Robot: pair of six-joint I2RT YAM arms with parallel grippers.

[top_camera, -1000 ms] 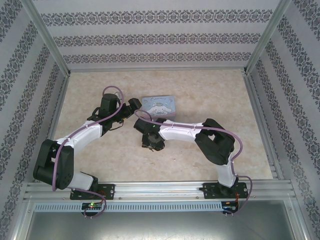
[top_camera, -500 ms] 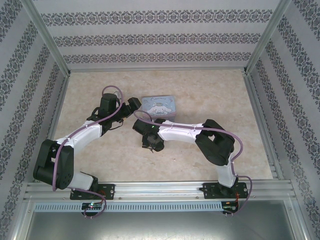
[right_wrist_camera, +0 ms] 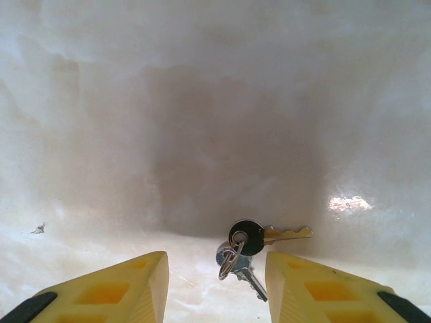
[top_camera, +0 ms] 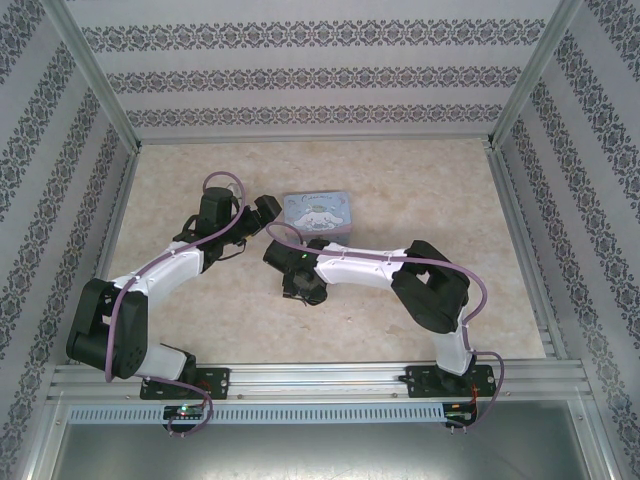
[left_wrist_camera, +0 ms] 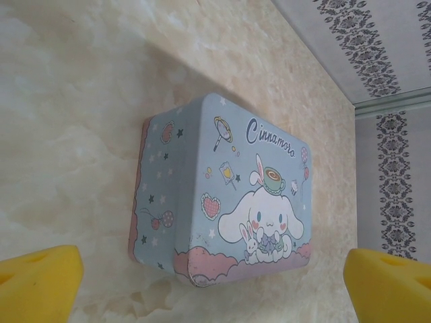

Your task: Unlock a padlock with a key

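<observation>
Top overhead, rearward; wrists close above table (top_camera: pixel 420 180); tin (top_camera: pixel 318 213) shared.

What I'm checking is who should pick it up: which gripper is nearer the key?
Right. The right gripper hangs directly over the key, which lies at the tips of its open jaws. The left gripper sits farther off, open, facing the tin.
</observation>
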